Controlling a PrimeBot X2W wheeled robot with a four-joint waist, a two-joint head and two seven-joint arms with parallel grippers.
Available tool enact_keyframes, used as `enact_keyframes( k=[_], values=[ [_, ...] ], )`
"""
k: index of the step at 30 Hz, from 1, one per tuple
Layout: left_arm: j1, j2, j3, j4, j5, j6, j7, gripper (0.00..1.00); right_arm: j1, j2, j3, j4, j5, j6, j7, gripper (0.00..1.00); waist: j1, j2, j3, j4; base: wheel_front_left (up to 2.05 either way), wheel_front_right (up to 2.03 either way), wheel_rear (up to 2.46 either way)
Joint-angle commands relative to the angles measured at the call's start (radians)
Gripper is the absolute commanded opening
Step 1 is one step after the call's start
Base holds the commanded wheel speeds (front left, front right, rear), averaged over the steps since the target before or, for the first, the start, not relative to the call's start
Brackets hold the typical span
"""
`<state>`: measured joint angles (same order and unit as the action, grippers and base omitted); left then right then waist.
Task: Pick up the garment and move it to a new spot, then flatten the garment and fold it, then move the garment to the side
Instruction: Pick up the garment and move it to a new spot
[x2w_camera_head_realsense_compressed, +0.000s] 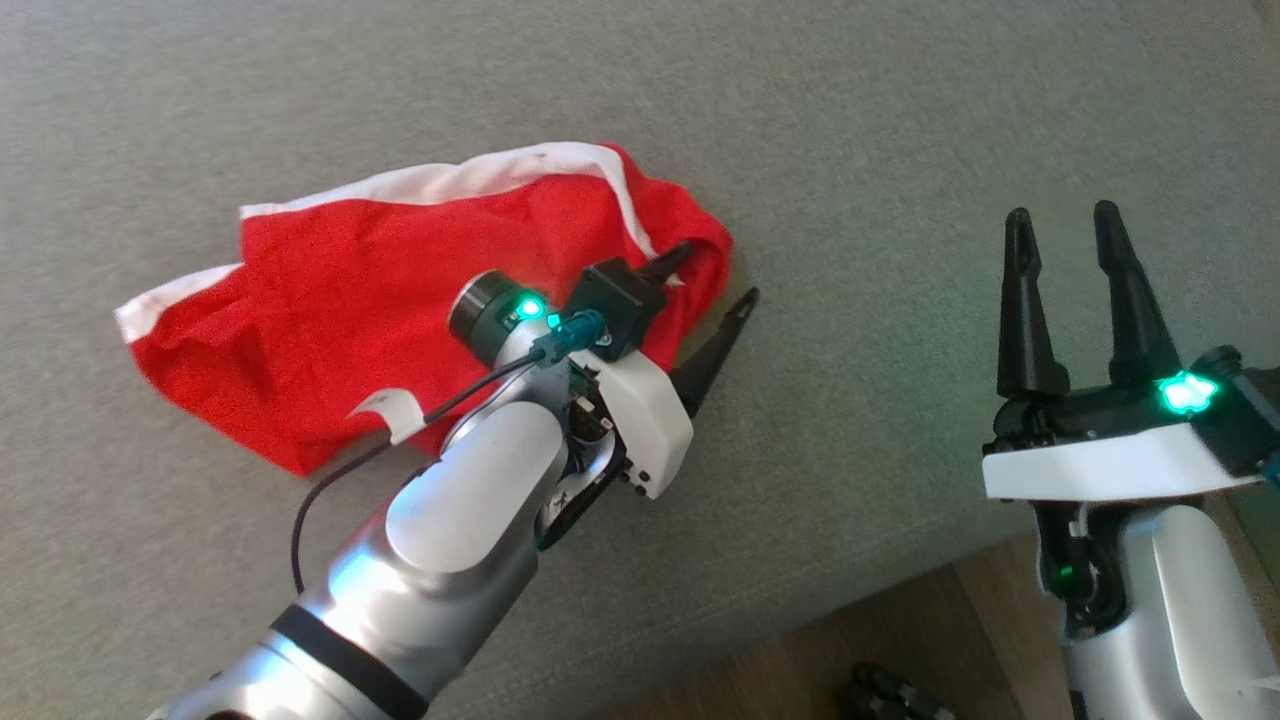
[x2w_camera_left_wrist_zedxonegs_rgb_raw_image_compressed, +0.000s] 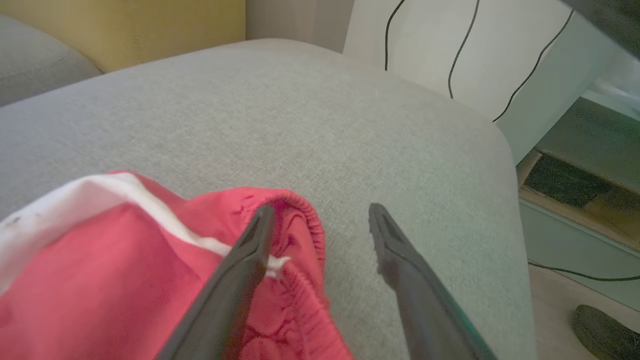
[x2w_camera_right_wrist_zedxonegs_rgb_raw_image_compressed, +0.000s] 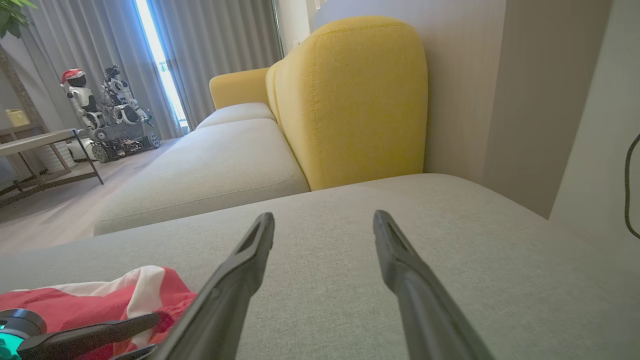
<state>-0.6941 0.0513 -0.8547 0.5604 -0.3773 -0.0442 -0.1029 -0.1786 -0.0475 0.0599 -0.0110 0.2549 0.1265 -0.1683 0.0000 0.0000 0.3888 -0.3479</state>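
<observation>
A single garment (x2w_camera_head_realsense_compressed: 400, 290) lies crumpled on the grey sofa cushion (x2w_camera_head_realsense_compressed: 850, 150), set back from the cushion's front edge and toward its left side. It is bright red. A white band runs along its far edge and left corner, and its right end is a gathered, elastic-looking hem.

There is one garment, and there are two arms, each with one hand of two long dark fingers.

The right hand (x2w_camera_head_realsense_compressed: 1062, 212) hangs over the cushion's front edge at the right, well apart from the garment. Its fingers are spread, point away from the robot and hold nothing. Below it a strip of wooden floor (x2w_camera_head_realsense_compressed: 900, 620) shows.

The silver left arm reaches in from the near left, across the garment's near edge. The left hand (x2w_camera_head_realsense_compressed: 718, 272) is at the garment's right end with its fingers apart. One finger lies over the gathered hem, though contact cannot be told; the other is over bare cushion just beside the fabric. Nothing is clamped.

Beyond the cushion's far edge stands a yellow backrest (x2w_camera_right_wrist_zedxonegs_rgb_raw_image_compressed: 350, 100).
</observation>
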Motion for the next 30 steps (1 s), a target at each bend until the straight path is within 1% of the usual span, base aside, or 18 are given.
enact_keyframes(
  k=[1, 5, 10, 14, 15, 18, 22, 27, 30],
  values=[
    [-0.038, -0.001, 0.010, -0.022, -0.016, 0.006, -0.027, 1.00, -0.021, -0.003, 0.021, -0.024, -0.004, 0.004, -0.006, 1.00, 0.0000, 0.0000, -0.026, 0.027, 0.00, 0.00, 0.00],
    [-0.028, -0.001, 0.003, -0.028, -0.061, 0.022, -0.088, 1.00, -0.010, -0.003, 0.016, -0.018, -0.022, 0.004, 0.009, 1.00, 0.0000, 0.0000, -0.076, 0.078, 0.00, 0.00, 0.00],
    [-0.004, -0.001, 0.045, -0.030, -0.092, 0.082, -0.135, 1.00, 0.010, -0.003, 0.004, -0.025, -0.050, 0.004, 0.037, 1.00, 0.0000, 0.0000, -0.135, 0.154, 0.00, 0.00, 0.00],
    [0.018, 0.017, 0.115, -0.037, -0.098, 0.140, -0.154, 1.00, 0.027, -0.003, -0.003, -0.035, -0.064, 0.004, 0.061, 1.00, 0.0000, 0.0000, -0.167, 0.211, 0.00, 0.00, 0.00],
    [0.018, 0.017, 0.115, -0.037, -0.098, 0.140, -0.154, 1.00, 0.027, -0.003, -0.003, -0.035, -0.064, 0.004, 0.061, 1.00, 0.0000, 0.0000, -0.167, 0.211, 0.00, 0.00, 0.00],
    [0.042, 0.049, 0.179, -0.063, -0.092, 0.179, -0.158, 1.00, 0.037, -0.003, -0.003, -0.041, -0.065, 0.004, 0.073, 1.00, 0.0000, 0.0000, -0.180, 0.244, 0.00, 0.00, 0.00],
    [0.095, 0.103, 0.277, -0.132, -0.068, 0.220, -0.158, 1.00, 0.044, -0.003, -0.012, -0.041, -0.070, 0.004, 0.083, 1.00, 0.0000, 0.0000, -0.192, 0.275, 0.00, 0.00, 0.00],
    [0.189, 0.163, 0.392, -0.223, -0.039, 0.252, -0.159, 1.00, 0.052, -0.003, -0.026, -0.029, -0.074, 0.004, 0.085, 1.00, 0.0000, 0.0000, -0.209, 0.302, 0.00, 0.00, 0.00],
    [0.249, 0.192, 0.451, -0.283, -0.018, 0.262, -0.159, 1.00, 0.057, -0.003, -0.035, -0.017, -0.079, 0.004, 0.086, 1.00, 0.0000, 0.0000, -0.222, 0.311, 0.00, 0.00, 0.00]
  ],
)
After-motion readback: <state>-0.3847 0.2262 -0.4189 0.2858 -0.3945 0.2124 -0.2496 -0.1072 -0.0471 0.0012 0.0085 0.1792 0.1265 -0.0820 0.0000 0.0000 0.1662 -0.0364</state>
